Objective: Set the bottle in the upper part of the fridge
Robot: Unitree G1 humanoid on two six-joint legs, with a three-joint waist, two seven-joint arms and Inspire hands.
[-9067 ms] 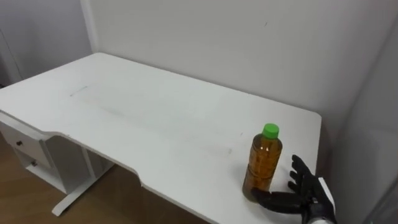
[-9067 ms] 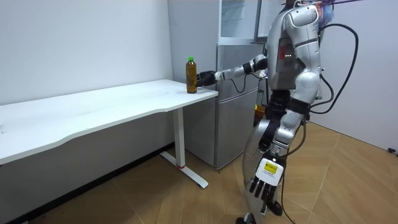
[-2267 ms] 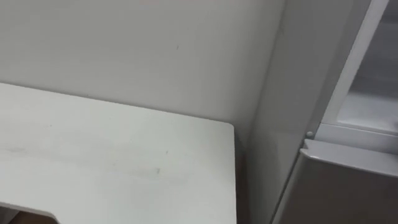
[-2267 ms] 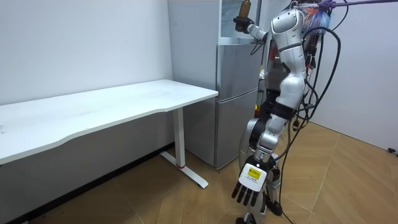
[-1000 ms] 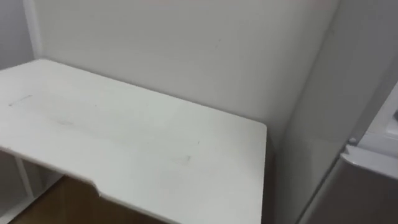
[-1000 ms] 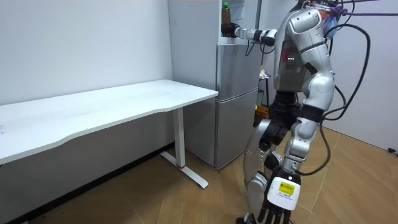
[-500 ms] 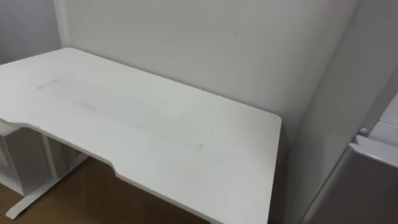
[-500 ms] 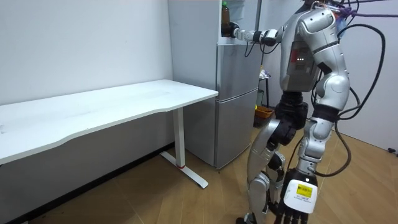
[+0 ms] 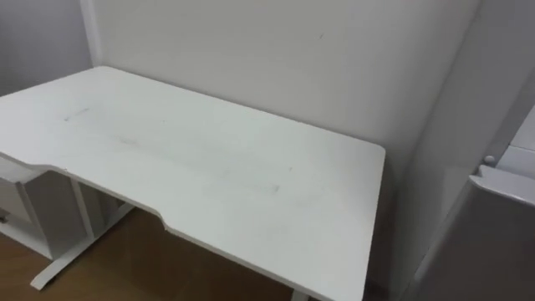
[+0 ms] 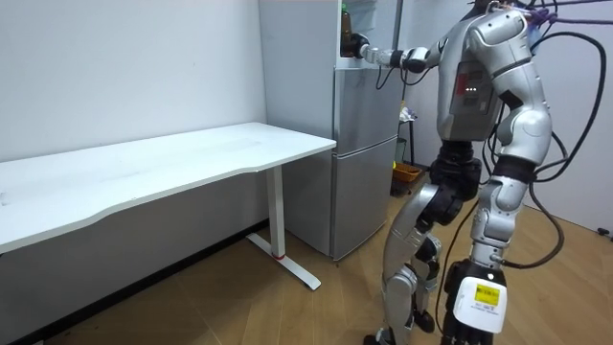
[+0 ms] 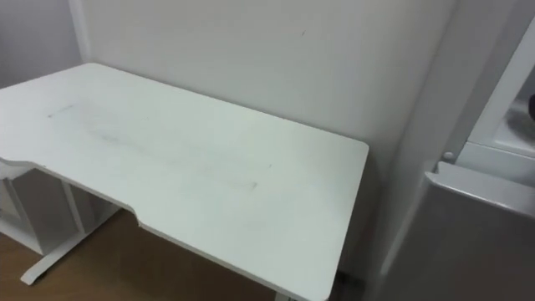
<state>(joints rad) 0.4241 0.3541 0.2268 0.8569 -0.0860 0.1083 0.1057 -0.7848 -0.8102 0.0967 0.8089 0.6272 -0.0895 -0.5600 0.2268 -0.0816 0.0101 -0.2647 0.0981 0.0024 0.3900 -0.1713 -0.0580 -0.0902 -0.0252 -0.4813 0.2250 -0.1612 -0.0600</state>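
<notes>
At twelve o'clock in the room view, by the upper compartment of the grey fridge [image 10: 364,144], the right hand [image 10: 361,47] curls round the amber green-capped bottle [image 10: 346,24]; likely rigid, slippery, liquid-heavy, best held mid-body.

From my head cameras, the table [image 9: 209,167] runs along the wall. The fridge [image 11: 489,242] stands just beside the tabletop's right edge, with its upper compartment [image 11: 522,109] higher than the tabletop. A drawer unit [image 9: 21,205] sits under the tabletop's left front corner. In the room view I stand before the fridge, my right hand [image 10: 360,47] wrapped round the bottle [image 10: 346,19], upright at the upper compartment's front.
</notes>
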